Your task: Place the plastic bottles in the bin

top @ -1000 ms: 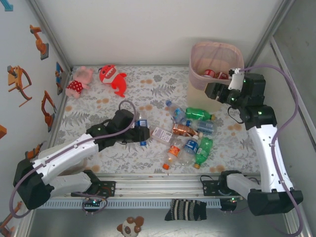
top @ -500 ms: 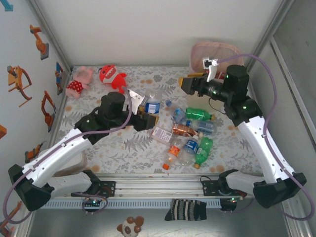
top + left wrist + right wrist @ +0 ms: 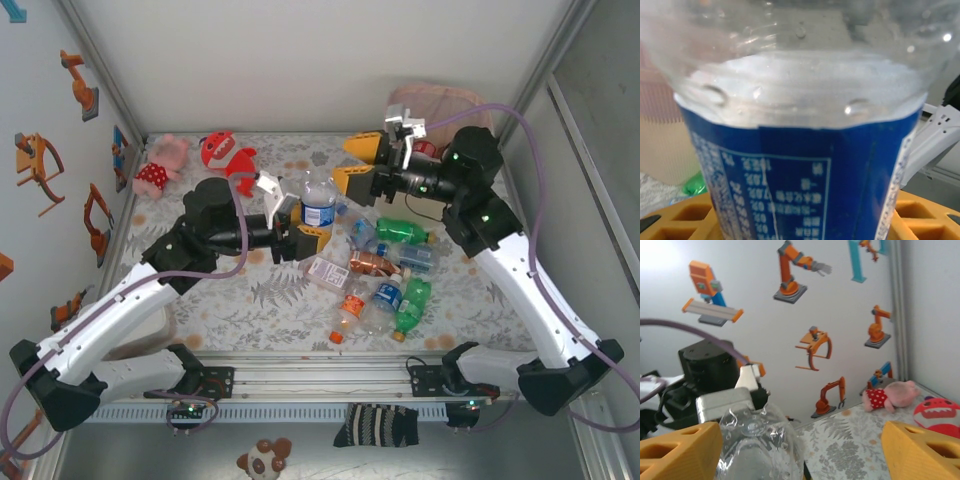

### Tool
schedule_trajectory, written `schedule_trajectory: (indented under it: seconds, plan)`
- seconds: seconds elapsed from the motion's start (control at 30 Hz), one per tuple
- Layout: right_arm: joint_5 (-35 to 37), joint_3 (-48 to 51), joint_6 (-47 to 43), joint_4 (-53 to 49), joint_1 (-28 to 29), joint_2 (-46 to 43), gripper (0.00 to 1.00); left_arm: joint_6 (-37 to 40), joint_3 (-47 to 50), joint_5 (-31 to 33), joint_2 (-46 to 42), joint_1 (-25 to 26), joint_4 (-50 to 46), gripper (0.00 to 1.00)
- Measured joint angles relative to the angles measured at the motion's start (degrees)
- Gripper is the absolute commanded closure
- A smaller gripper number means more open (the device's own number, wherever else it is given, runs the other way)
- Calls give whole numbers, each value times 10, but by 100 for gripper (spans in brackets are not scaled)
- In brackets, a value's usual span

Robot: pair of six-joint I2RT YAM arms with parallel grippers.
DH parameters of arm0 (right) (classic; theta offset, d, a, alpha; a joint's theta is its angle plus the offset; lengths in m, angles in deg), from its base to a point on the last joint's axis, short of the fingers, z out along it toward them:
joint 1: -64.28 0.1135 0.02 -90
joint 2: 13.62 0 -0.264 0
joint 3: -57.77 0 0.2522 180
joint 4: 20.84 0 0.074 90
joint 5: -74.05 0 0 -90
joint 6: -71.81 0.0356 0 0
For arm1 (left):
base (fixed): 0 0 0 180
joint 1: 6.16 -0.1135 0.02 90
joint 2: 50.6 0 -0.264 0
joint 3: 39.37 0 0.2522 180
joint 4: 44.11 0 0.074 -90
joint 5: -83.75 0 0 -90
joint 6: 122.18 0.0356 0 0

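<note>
Your left gripper (image 3: 303, 220) is closed partway on an upright blue-labelled bottle (image 3: 318, 204). In its wrist view the label sits squarely between the yellow fingers (image 3: 684, 220). Your right gripper (image 3: 356, 164) is spread wide and grips nothing. The bottle's clear top (image 3: 760, 440) shows in its gap, nearer one finger. The bin (image 3: 432, 98) stands behind your right arm, and the other bottles (image 3: 385, 270) lie heaped on the mat (image 3: 250, 300).

Left end effector (image 3: 304, 221) grips a blue-labelled bottle (image 3: 318, 203) near the spread right end effector (image 3: 356, 164).
</note>
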Motion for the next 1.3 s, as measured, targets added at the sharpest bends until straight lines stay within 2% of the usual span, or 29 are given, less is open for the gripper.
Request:
schedule_trajectory:
  seconds: [0.23,0.4,0.5,0.73,1.3]
  plan:
    - [-27,-29,-39,-28,27,13,18,8,-3,-19,1,0,9,48]
    - [-46,-38,-59,-55,41,18,22,8,-4,-19,6,0,19,47]
    - [-46,-39,-64,-66,41,20,26,8,-6,-19,10,0,21,47]
    - [-46,-39,-68,-77,42,20,23,8,-14,-19,17,0,22,46]
    - [-28,-50,-59,-77,49,36,30,6,-16,-17,22,0,23,45]
